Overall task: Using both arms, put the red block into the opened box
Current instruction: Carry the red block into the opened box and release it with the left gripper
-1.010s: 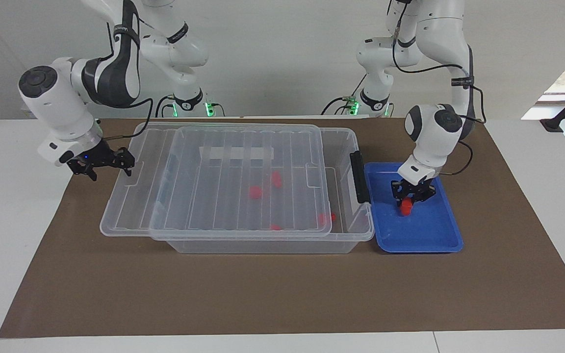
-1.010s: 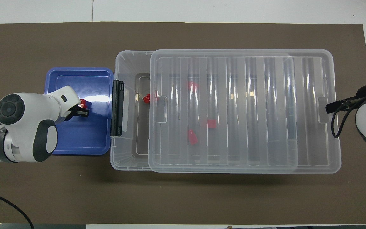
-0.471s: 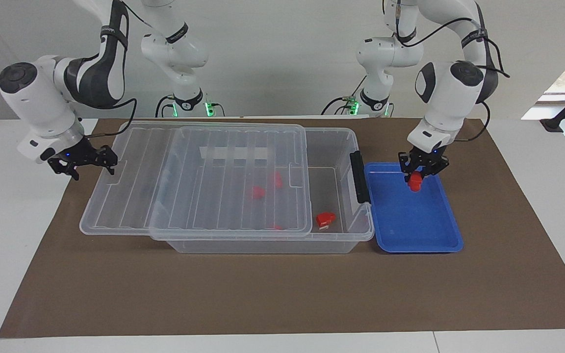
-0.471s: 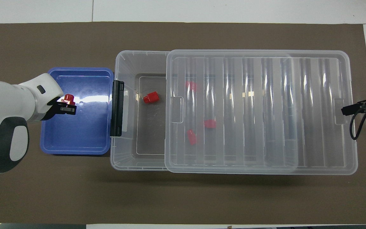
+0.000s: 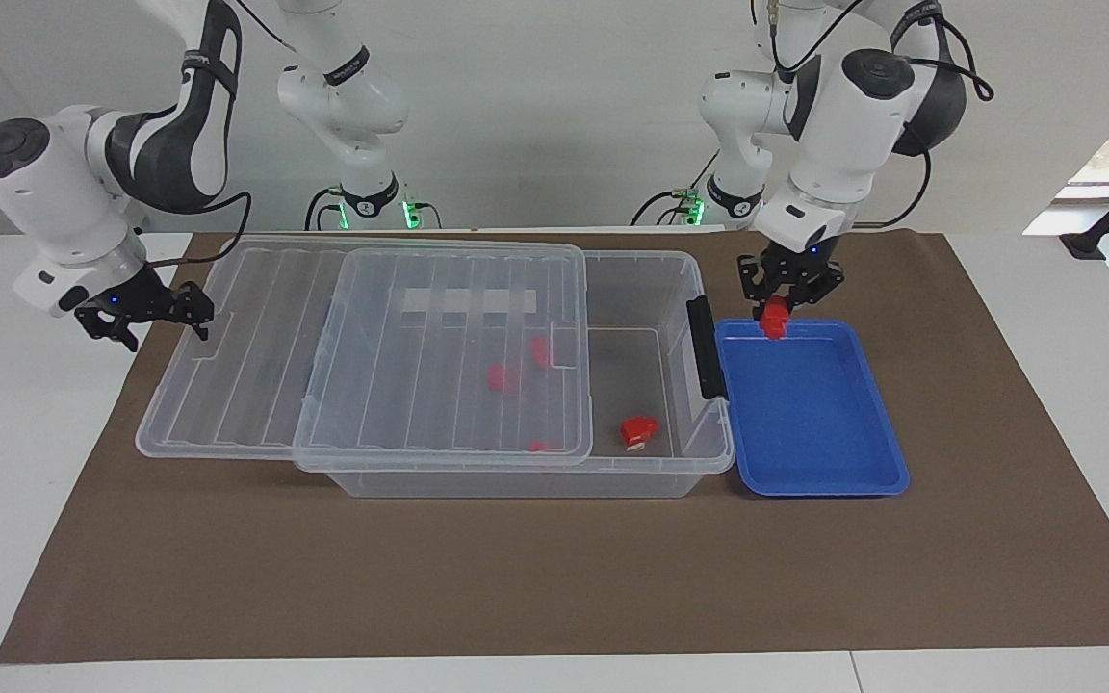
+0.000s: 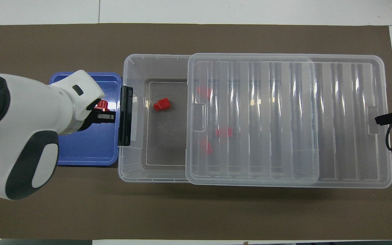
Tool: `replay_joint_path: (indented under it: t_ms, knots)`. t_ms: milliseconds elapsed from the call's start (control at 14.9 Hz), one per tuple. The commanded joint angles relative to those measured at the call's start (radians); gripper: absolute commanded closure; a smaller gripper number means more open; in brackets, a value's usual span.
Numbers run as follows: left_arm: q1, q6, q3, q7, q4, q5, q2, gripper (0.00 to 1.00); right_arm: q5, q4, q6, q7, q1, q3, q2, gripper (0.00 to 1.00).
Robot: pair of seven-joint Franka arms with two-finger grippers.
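Red block [image 5: 774, 319]: a small bright red piece, clamped between the fingertips of the left gripper [image 5: 785, 301] and lifted clear of the blue tray [image 5: 819, 462]; it hangs over the tray's side closest to the box, close to the box's latch.
Left gripper: points down over the tray at the left arm's end of the table, fingers pressed together on the red block.
Right gripper [image 5: 191, 313]: at the right arm's end of the table, touching the lid's outer edge; I cannot tell whether it grips that edge, and its fingers stand apart.
Box [image 5: 680, 279]: a large clear bin on the brown mat [image 5: 554, 577], just beside the blue tray, with a black latch [image 5: 702, 347] on the end facing the tray.
Lid [image 5: 362, 346]: clear and ribbed, slid toward the right arm's end, so the box stands open at the latch end.
Other red pieces: one [image 5: 638, 430] lies in the open on the box floor; at least three more [image 5: 500, 377] show through the lid.
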Motion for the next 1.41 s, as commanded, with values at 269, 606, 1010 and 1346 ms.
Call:
replay_joint_path:
  t_ms: [269, 606, 1010, 1346]
  knots:
    - [-0.187, 0.126, 0.011, -0.24, -0.03, 0.014, 0.126, 1.0, -0.017, -0.025, 0.028, -0.037, -0.035, 0.006, -0.013, 0.0]
    - [-0.217, 0.302, 0.008, -0.375, -0.107, 0.014, 0.221, 1.0, -0.017, -0.025, 0.025, -0.035, -0.047, 0.004, -0.014, 0.0]
    - [-0.223, 0.451, 0.008, -0.375, -0.198, 0.012, 0.277, 1.0, 0.0, 0.165, -0.15, 0.05, 0.023, 0.015, 0.039, 0.0]
    - [-0.22, 0.439, 0.008, -0.374, -0.213, 0.014, 0.267, 0.0, 0.024, 0.245, -0.309, 0.201, 0.103, 0.018, -0.008, 0.0]
